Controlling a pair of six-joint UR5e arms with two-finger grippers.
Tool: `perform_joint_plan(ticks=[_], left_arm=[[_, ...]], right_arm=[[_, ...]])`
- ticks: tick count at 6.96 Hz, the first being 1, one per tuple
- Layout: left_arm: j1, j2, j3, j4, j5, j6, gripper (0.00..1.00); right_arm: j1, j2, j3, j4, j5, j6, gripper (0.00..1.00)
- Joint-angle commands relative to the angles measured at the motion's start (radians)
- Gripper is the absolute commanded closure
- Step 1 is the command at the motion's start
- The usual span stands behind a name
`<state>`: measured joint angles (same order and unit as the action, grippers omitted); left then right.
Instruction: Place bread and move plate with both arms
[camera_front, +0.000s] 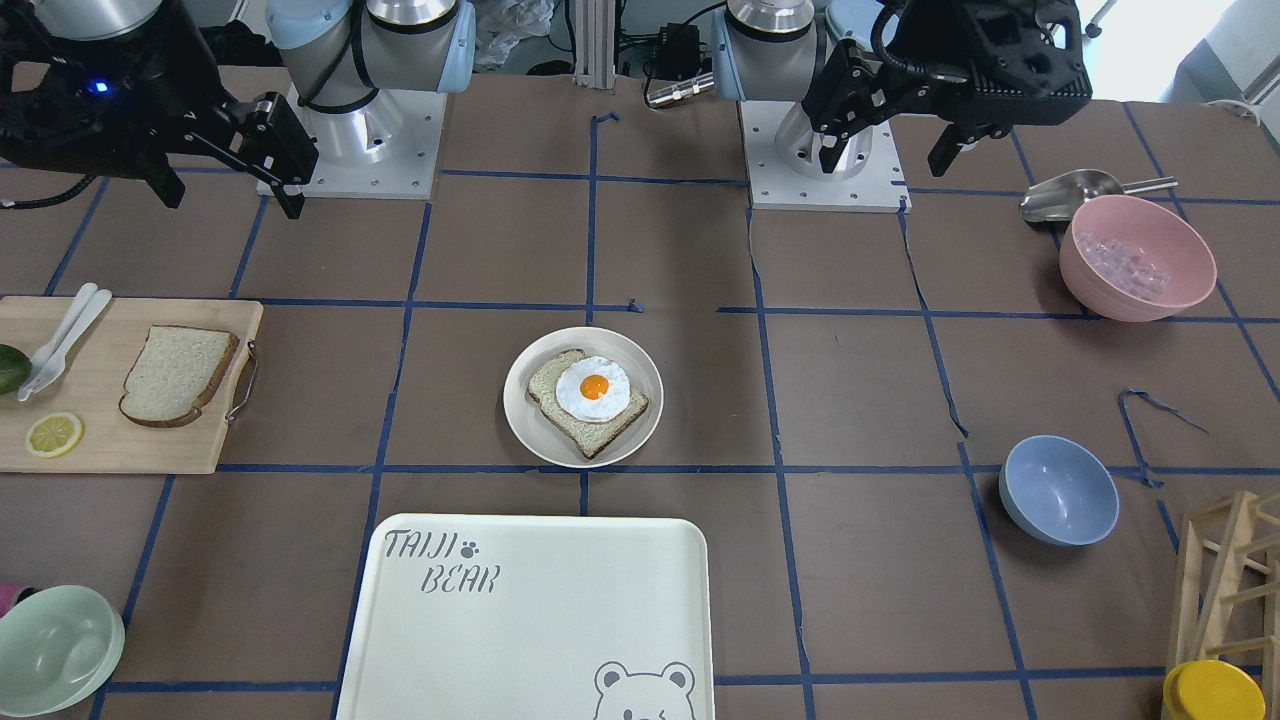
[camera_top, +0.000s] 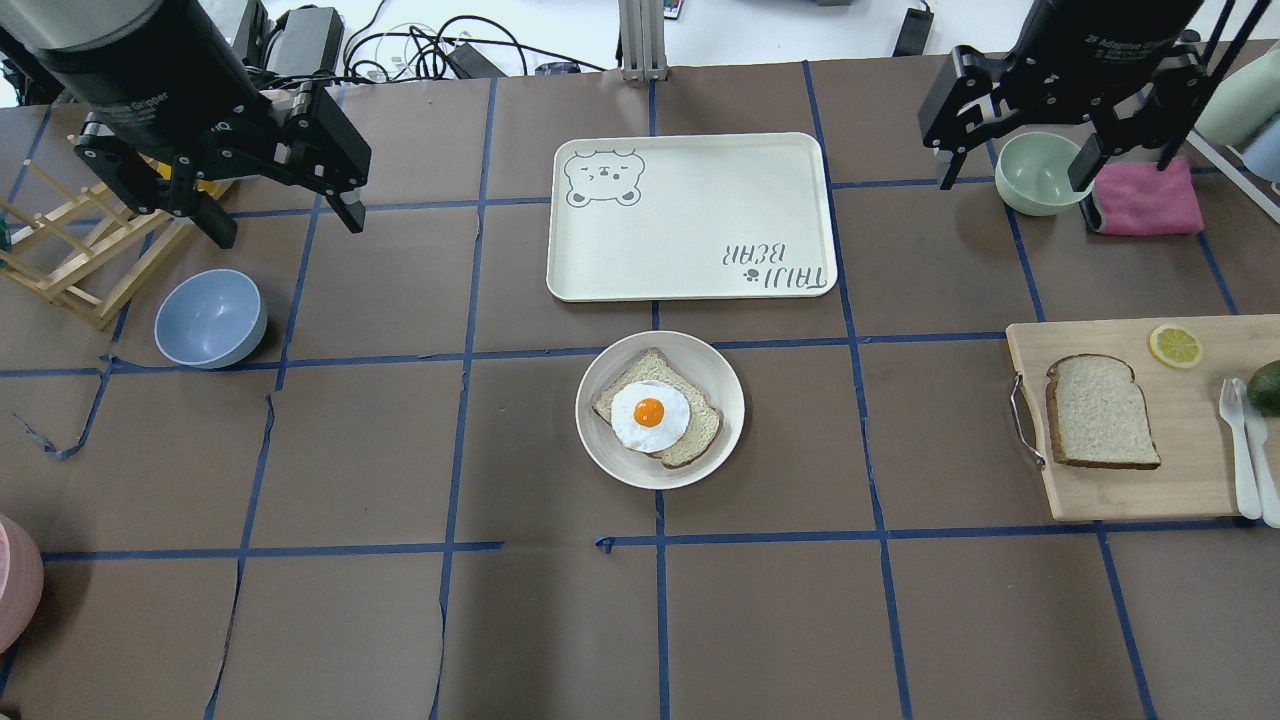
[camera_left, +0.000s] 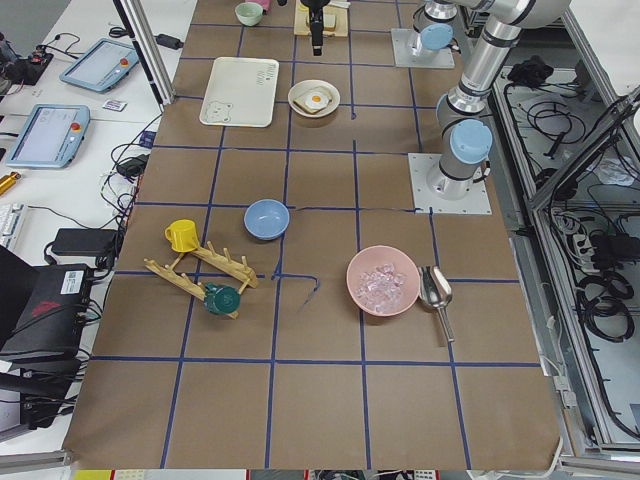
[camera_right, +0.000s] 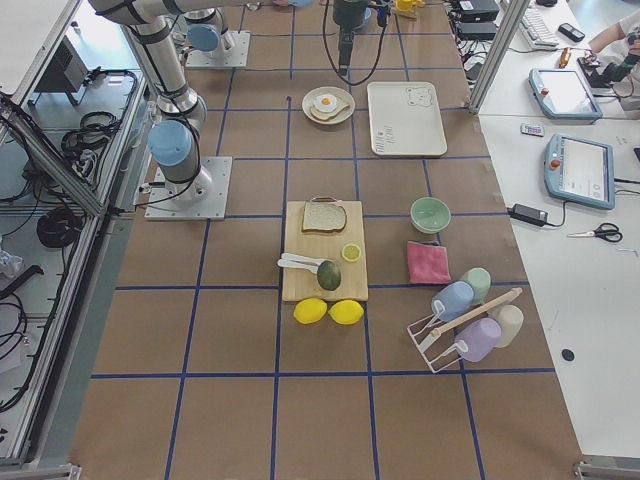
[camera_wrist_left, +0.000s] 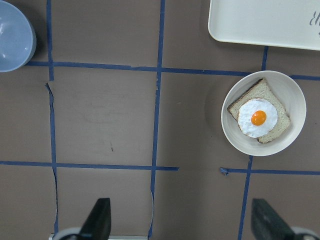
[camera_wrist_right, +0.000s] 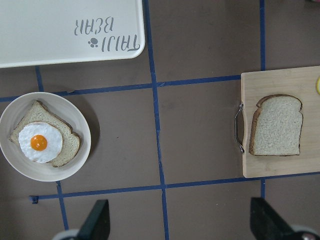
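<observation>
The bread (camera_top: 1100, 410) lies flat on a wooden cutting board (camera_top: 1180, 485) at the table's right; it also shows in the front view (camera_front: 178, 375) and the right wrist view (camera_wrist_right: 276, 125). The plate (camera_top: 615, 450) sits mid-table and holds a squarer slice with a fried egg (camera_top: 650, 412); the plate also shows in the front view (camera_front: 530, 430) and both wrist views (camera_wrist_left: 295, 95) (camera_wrist_right: 75, 120). My left gripper (camera_top: 285, 225) (camera_front: 887, 160) (camera_wrist_left: 182, 222) is open and empty, high over the far left. My right gripper (camera_top: 1010, 175) (camera_front: 232, 195) (camera_wrist_right: 182, 222) is open and empty, high over the far right.
A cream bear-print tray (camera_top: 690, 215) lies just beyond the plate. A blue bowl (camera_top: 210, 318) and a wooden rack (camera_top: 80, 270) stand at the left. A green bowl (camera_top: 1035, 172) and pink cloth (camera_top: 1150, 198) lie far right. A lemon slice (camera_top: 1175, 346) and white utensils (camera_top: 1240, 440) share the board.
</observation>
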<state>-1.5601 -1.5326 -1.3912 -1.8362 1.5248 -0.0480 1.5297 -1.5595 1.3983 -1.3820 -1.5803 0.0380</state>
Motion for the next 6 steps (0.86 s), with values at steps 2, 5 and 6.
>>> perform_joint_plan(ticks=[2, 5, 6], left_arm=[[0.000, -0.004, 0.000, 0.012, 0.002, 0.004, 0.00], [0.000, -0.021, -0.023, 0.153, 0.000, 0.001, 0.00], [0.000, -0.020, -0.037, 0.187, 0.000, 0.000, 0.00]], right_arm=[[0.004, -0.002, 0.001, -0.043, 0.009, -0.001, 0.00], [0.036, 0.002, 0.002, -0.038, 0.011, -0.001, 0.00], [0.043, 0.003, 0.002, -0.035, 0.011, -0.001, 0.00]])
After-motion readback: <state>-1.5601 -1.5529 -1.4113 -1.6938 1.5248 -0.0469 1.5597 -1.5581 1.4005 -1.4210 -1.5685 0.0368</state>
